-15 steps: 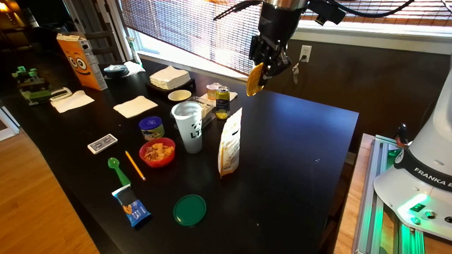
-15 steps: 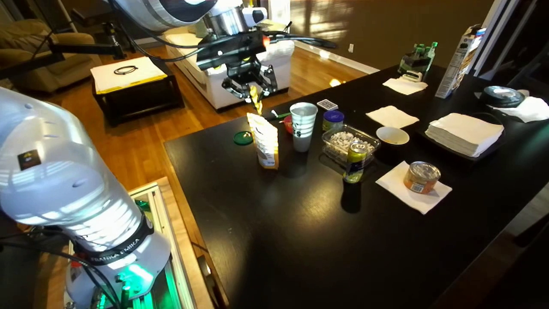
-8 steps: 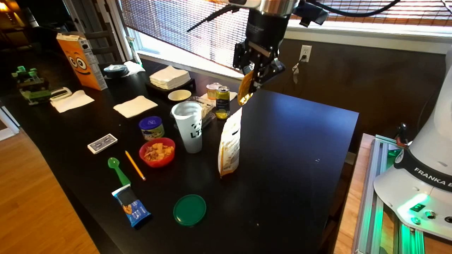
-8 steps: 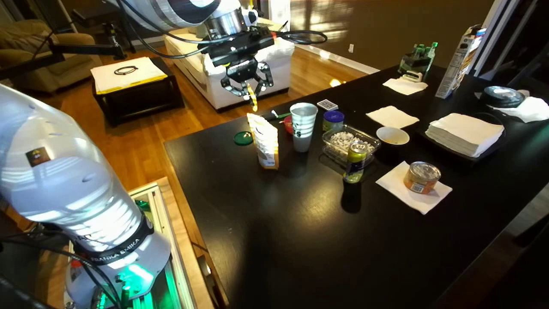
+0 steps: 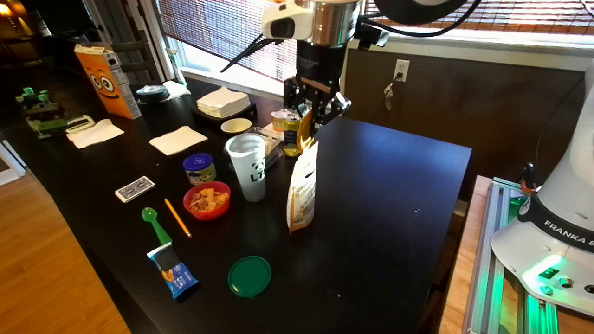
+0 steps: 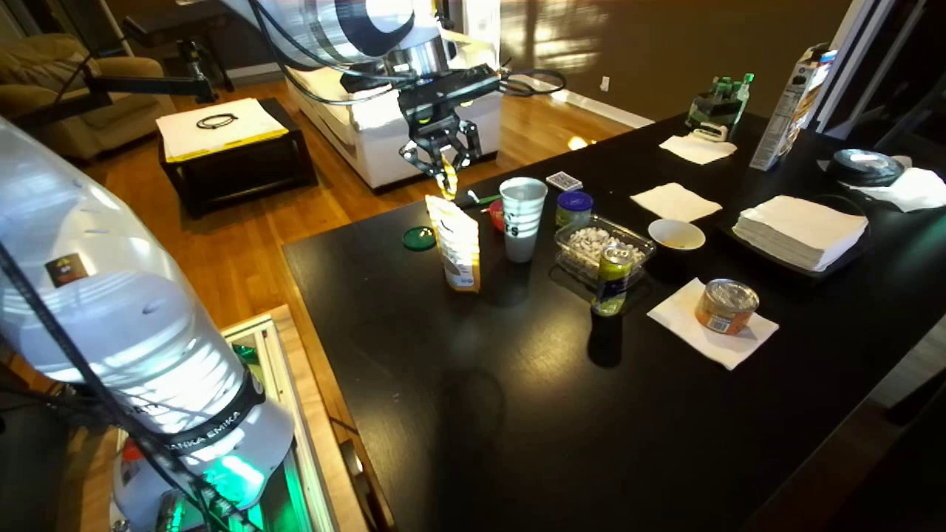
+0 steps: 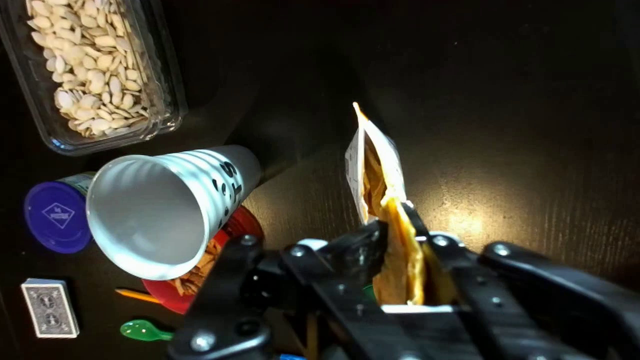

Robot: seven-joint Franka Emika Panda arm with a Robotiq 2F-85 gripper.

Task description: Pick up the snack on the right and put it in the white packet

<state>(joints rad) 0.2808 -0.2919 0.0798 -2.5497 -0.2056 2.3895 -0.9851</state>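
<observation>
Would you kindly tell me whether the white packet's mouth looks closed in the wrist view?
No, the wrist view shows the white packet with its sides parted at the top, exposing an orange-brown interior.

In an exterior view, left of the packet [image 5: 302, 192] stands the cup [image 5: 249, 171]; by the packet's top, the snack [image 5: 304, 124].

Covered or cropped
In the wrist view, cannot trace the whole white packet [image 7: 392, 162] past the snack [image 7: 398, 252] and blurred gripper [image 7: 398, 231]; cannot say whether to call snack and packet touching. Lose part of the plastic tray [image 7: 164, 95] at the top-left corner. In an exterior view, see little of the red bowl [image 6: 496, 216] behind the cup [image 6: 522, 219].
</observation>
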